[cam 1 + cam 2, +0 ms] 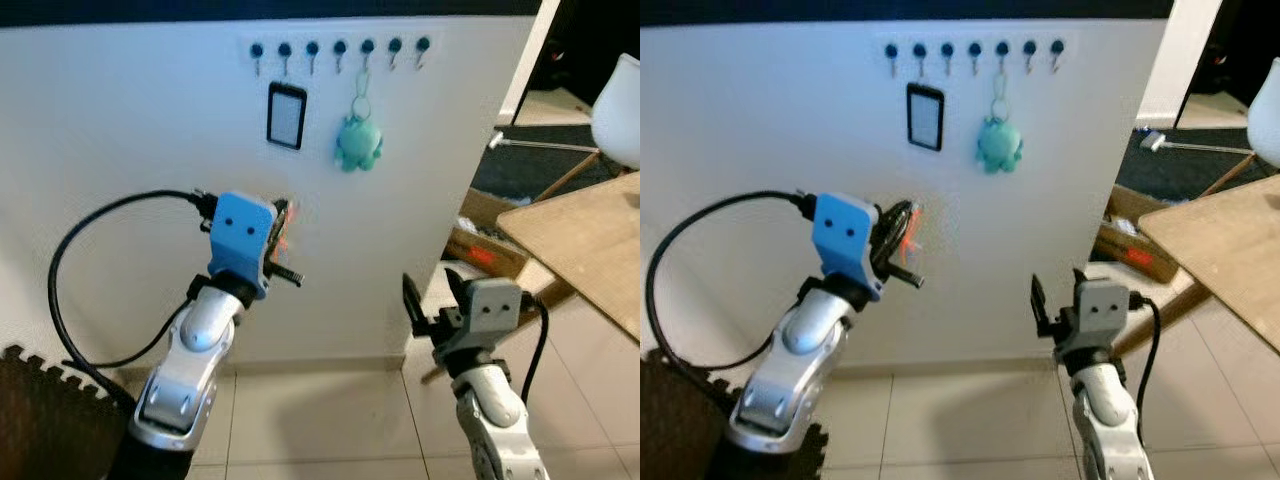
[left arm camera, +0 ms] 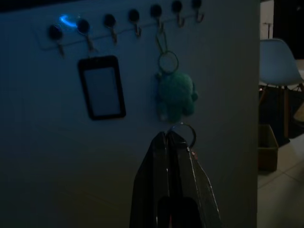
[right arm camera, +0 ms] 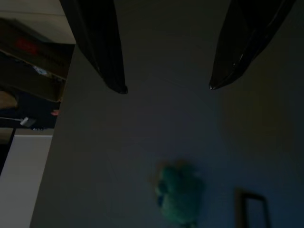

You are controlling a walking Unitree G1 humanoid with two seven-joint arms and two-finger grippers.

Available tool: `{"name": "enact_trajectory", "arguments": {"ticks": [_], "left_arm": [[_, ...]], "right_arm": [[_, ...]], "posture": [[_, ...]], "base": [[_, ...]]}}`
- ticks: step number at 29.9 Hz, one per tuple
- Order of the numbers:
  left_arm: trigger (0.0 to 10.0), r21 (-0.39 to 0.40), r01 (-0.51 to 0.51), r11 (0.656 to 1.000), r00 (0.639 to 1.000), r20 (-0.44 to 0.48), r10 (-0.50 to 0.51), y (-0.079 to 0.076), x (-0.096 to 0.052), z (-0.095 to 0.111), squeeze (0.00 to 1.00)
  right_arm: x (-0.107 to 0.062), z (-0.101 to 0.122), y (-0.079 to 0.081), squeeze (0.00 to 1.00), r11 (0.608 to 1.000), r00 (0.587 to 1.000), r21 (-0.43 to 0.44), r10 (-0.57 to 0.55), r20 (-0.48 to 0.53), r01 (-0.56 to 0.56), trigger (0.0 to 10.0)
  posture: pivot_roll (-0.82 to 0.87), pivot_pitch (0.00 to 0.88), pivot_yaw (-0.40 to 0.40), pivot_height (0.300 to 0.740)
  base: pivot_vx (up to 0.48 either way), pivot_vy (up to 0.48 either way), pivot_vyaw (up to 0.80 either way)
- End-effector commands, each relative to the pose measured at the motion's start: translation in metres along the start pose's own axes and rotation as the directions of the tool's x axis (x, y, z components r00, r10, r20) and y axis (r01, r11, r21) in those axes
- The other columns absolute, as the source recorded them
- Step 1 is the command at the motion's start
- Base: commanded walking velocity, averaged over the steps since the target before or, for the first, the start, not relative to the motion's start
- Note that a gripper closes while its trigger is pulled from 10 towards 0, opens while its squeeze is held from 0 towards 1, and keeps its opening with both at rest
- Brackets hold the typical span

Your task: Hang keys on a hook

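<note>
White wall panel (image 1: 130, 130) takes up most of the head views, with a rack of seven blue-capped hooks (image 1: 340, 50) along its top at about twelve o'clock. A black-framed card holder (image 1: 287, 116) hangs from the second hook from the left, and a teal plush keychain (image 1: 358, 142) hangs by its ring from the fifth, so the hooks between and beside them look free. At three o'clock a wooden table (image 1: 590, 240) juts in, with a cardboard box (image 1: 480, 240) on the floor near the panel's edge. The left gripper (image 1: 282, 240) is raised close to the wall, below the rack at about seven o'clock from the plush, its fingers (image 2: 166, 166) pressed together on the keys (image 2: 183, 135). In the left wrist view a metal ring stands up past the fingertips, its flat face turned toward the camera and its opening presented to the wall; I judge it is held this way so a hook tip can pass through. An orange-red part of the bunch shows beside the fingers in the head views; its long axis cannot be made out. The right gripper (image 1: 432, 300) waits low at five o'clock, fingers spread wide and empty, clear of the work.
</note>
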State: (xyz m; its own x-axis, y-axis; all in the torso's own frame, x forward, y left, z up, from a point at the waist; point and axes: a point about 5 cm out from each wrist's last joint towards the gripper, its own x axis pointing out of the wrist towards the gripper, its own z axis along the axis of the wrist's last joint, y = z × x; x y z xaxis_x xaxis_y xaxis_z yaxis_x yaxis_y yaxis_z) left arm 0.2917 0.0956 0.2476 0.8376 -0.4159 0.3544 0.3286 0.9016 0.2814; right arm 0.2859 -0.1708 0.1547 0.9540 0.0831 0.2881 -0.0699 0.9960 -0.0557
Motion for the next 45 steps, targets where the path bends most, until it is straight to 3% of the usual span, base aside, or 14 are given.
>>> {"name": "enact_trajectory", "arguments": {"ticks": [1, 10, 12, 16, 22, 30, 40, 45], "left_arm": [[10.0, 0.014, -0.009, 1.0, 1.0, -0.015, 0.01, 0.002, -0.003, -0.004, 0.0], [10.0, -0.006, -0.03, 1.0, 1.0, 0.008, 0.03, 0.005, -0.001, 0.003, 0.0], [10.0, -0.009, -0.032, 0.999, 0.999, 0.019, 0.032, 0.005, -0.001, 0.006, 0.0], [10.0, -0.01, -0.034, 0.999, 0.999, 0.023, 0.034, 0.006, 0.0, 0.008, 0.0], [10.0, -0.016, -0.044, 0.999, 0.999, 0.027, 0.045, 0.009, -0.001, 0.009, 0.0], [10.0, -0.059, -0.045, 0.997, 0.997, 0.063, 0.049, 0.01, -0.004, 0.015, 0.0], [10.0, -0.06, 0.003, 0.998, 0.998, 0.068, 0.001, 0.008, -0.011, 0.017, 0.0], [10.0, -0.089, 0.084, 0.993, 0.994, 0.078, -0.077, 0.004, -0.017, 0.023, 0.0]], "right_arm": [[-0.002, -0.004, 0.003, 0.0, 1.0, 1.0, 0.008, 0.008, -0.012, -0.008, 10.0], [-0.035, -0.052, -0.004, 0.0, 0.999, 0.977, -0.031, 0.004, -0.214, -0.011, 10.0], [-0.061, -0.079, -0.004, 0.0, 0.999, 0.945, -0.041, 0.002, -0.326, -0.016, 10.0], [-0.071, -0.088, -0.003, 0.0, 0.998, 0.933, -0.05, 0.006, -0.359, -0.026, 10.0], [-0.061, -0.077, 0.0, 0.0, 0.996, 0.954, -0.067, 0.029, -0.299, -0.051, 10.0], [-0.064, -0.083, -0.001, 0.0, 0.995, 0.952, -0.075, 0.038, -0.304, -0.064, 10.0], [-0.066, -0.082, 0.002, 0.0, 0.993, 0.954, -0.085, 0.055, -0.296, -0.084, 10.0], [-0.064, -0.074, 0.005, 0.0, 0.989, 0.963, -0.098, 0.086, -0.256, -0.114, 10.0]], "posture": [[0.07, 0.148, 0.017, 0.74], [0.07, 0.152, 0.005, 0.74], [0.07, 0.155, 0.006, 0.74], [0.07, 0.155, 0.006, 0.74], [0.07, 0.152, 0.01, 0.74], [0.08, 0.147, 0.005, 0.74], [0.08, 0.149, 0.004, 0.74], [0.08, 0.151, 0.004, 0.74]], "base": [[0.48, 0.0, 0.0], [0.48, 0.0, 0.0], [0.48, 0.0, 0.0], [0.48, 0.0, 0.0], [0.352, 0.0, 0.0], [0.032, 0.0, 0.0], [0.0, 0.0, 0.0], [0.0, 0.0, 0.0]]}}
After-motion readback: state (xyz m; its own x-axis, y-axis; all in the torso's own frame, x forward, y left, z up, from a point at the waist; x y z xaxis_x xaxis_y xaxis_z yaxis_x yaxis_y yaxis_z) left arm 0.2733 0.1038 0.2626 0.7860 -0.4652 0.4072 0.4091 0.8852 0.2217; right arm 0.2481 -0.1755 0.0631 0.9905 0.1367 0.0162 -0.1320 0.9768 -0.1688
